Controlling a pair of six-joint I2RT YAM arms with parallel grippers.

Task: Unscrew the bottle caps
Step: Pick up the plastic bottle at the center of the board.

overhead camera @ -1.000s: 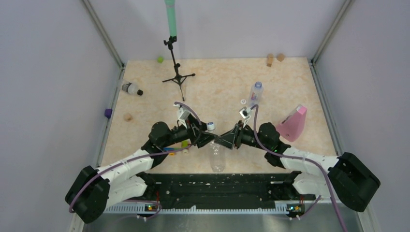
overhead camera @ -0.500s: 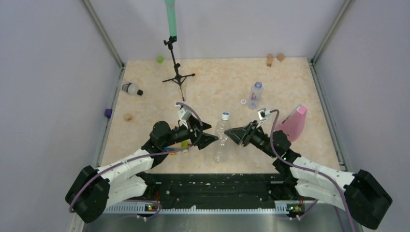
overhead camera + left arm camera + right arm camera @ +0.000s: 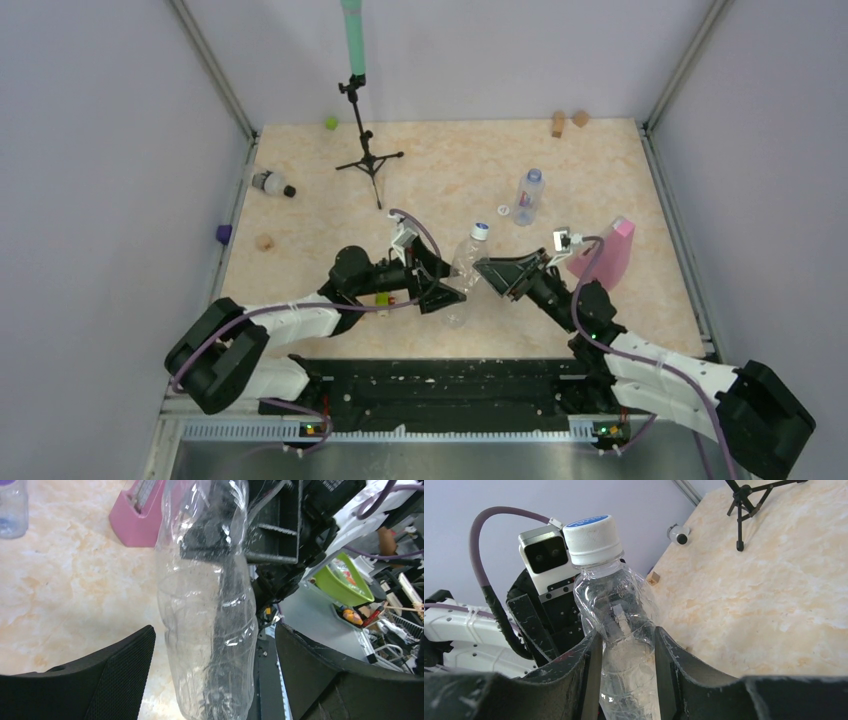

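On the beige marbled desk (image 3: 450, 170) stand a black tripod (image 3: 368, 160) and a small clear plastic bottle (image 3: 527, 198), a loose white screw cap (image 3: 503, 210) just beside it. A pink wedge-shaped object (image 3: 606, 256) sits at right; a black-capped clear bottle (image 3: 271, 183) lies on its side at left.

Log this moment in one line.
right hand: shut on bottle | left hand: open, jaws either side of bottle, not touching | cap: on, not yet unscrewed
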